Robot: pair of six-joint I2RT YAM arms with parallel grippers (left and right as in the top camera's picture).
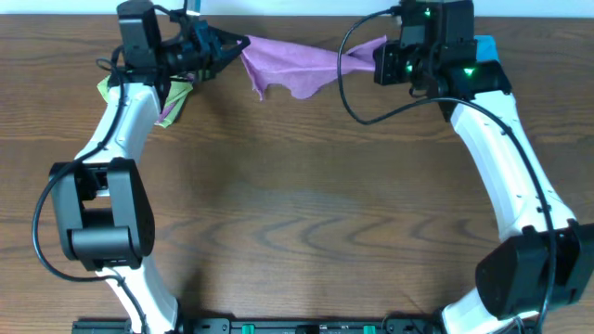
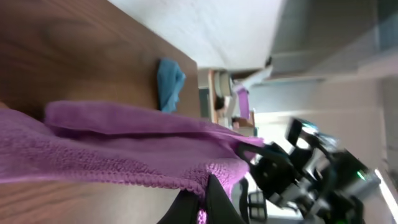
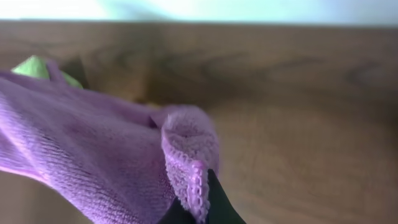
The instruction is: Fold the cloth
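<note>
The cloth (image 1: 290,63) is held at the upper middle of the overhead frame, strung between the two arms and sagging toward the worktop (image 1: 297,213). One end is clamped in the left tool (image 1: 232,44) and the other in the right tool (image 1: 379,57); both are pinched tight on fabric, as is confirmed by the wrist views. The step in hand is judged to be the spreading before a fold. Next, the cloth would need to be laid flat under even tension, one edge carried over the other. A lime-green cloth (image 1: 172,104) is seen at upper left and a blue cloth (image 1: 485,46) at upper right, but no container is seen.
</note>
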